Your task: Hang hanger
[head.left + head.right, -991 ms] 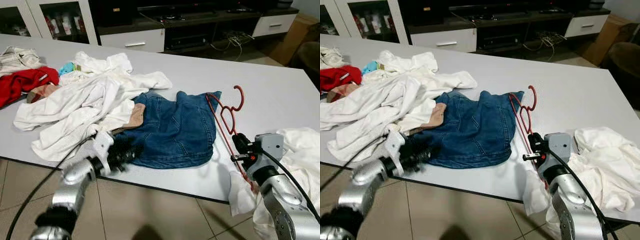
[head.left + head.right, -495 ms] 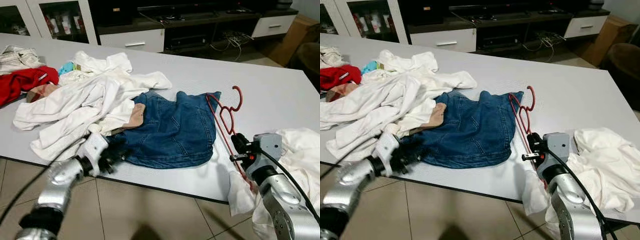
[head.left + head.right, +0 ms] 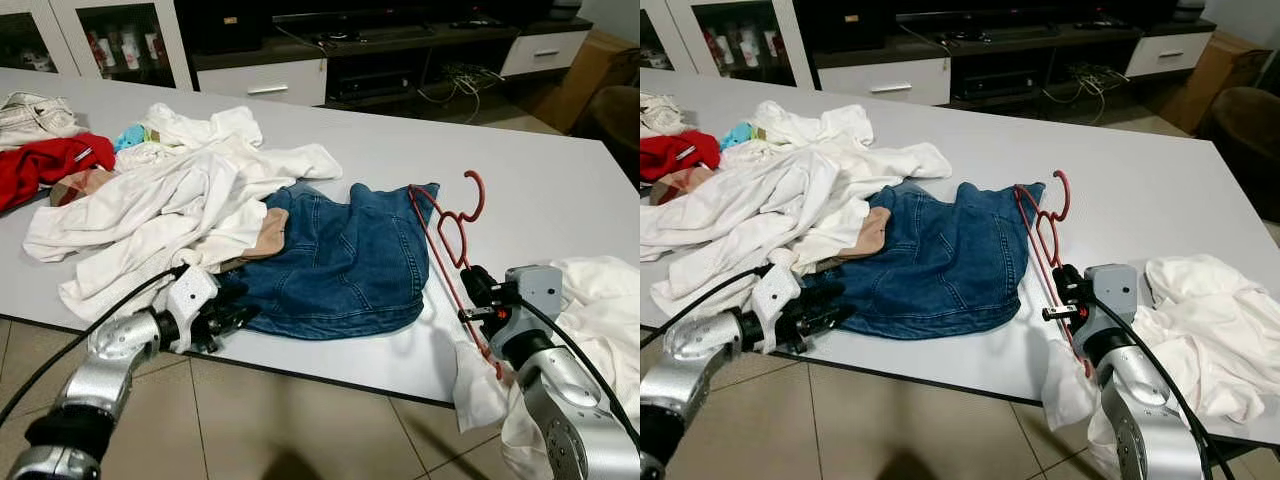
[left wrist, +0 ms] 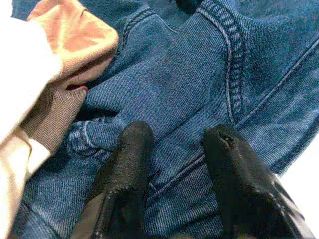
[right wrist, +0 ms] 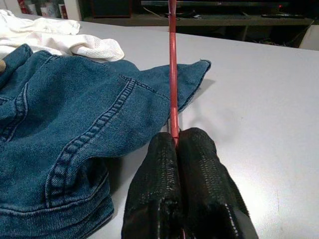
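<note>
A white counter (image 3: 560,190) holds scattered laundry. At its near right edge, the right end effector (image 3: 472,288) is clenched on the sloping shoulder of a red hanger (image 3: 448,240); in the right wrist view the two black fingers (image 5: 164,184) press together with the thin red rod pinched between them. The hanger is held up above the counter beside and partly over the right edge of a blue denim garment (image 3: 345,260), its hook pointing toward the far side. The left end effector (image 3: 228,318) sits at the near left corner of the denim, at the counter's front edge; in the left wrist view its fingers (image 4: 127,164) are spread apart and rest on the denim fabric without gripping it. A heap of white clothes (image 3: 170,200) lies to the left of the denim, with a red garment (image 3: 45,165) further left. More white cloth (image 3: 605,300) drapes over the right end of the counter next to the right arm.
</note>
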### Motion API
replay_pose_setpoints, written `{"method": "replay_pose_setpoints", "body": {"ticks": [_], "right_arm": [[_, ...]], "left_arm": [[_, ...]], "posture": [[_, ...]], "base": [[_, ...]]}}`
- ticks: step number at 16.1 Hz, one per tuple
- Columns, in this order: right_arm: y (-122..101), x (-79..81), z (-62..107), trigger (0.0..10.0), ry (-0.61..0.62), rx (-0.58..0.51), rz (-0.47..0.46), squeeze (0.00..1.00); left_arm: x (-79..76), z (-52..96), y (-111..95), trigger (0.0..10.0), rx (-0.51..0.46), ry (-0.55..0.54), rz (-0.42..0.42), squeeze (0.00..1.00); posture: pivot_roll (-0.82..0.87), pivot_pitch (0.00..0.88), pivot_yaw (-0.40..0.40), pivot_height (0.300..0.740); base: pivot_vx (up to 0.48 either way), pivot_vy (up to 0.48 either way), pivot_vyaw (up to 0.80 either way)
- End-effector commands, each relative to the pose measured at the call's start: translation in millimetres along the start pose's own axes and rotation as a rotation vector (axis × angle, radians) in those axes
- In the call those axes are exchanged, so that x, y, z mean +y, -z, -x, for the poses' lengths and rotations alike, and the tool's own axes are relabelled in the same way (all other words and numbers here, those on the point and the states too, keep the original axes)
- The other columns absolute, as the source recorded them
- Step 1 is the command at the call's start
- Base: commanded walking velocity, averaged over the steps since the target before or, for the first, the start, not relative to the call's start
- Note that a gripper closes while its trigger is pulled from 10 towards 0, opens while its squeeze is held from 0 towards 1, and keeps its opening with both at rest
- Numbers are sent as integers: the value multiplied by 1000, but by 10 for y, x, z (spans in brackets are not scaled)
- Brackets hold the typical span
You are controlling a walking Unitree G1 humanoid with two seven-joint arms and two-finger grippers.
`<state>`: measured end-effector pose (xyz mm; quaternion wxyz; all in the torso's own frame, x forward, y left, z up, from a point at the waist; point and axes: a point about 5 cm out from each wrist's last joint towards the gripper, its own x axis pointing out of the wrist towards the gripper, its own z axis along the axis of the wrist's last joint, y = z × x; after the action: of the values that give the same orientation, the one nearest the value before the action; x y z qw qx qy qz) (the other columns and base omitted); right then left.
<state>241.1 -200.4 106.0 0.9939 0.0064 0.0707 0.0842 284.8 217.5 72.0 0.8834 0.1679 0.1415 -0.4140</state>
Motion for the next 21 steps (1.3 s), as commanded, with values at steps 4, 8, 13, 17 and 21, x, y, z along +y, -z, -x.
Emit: {"method": "replay_pose_setpoints", "body": {"ticks": [4,8,13,17,21], "right_arm": [[5,18,-16,10000,-8,7,8,0],[8,26,-21,10000,-4,4,5,0],[9,26,-31,10000,-3,5,5,0],[-3,8,-28,10000,2,1,8,0],[0,12,-39,10000,5,0,7,0]], "left_arm": [[-215,-8,119,10000,77,179,81,0],[-498,-99,31,10000,40,330,110,0],[-406,-208,-125,10000,-34,218,18,0],[-73,-204,-451,10000,-195,15,-122,0],[-61,-182,-521,10000,-206,63,-231,0]], "posture": [[-70,0,-26,740],[-74,0,-21,740],[-75,0,-24,740],[-81,0,-23,740],[-83,0,-17,740]], "base": [[0,0,0],[0,0,0],[0,0,0],[0,0,0],[0,0,0]]}}
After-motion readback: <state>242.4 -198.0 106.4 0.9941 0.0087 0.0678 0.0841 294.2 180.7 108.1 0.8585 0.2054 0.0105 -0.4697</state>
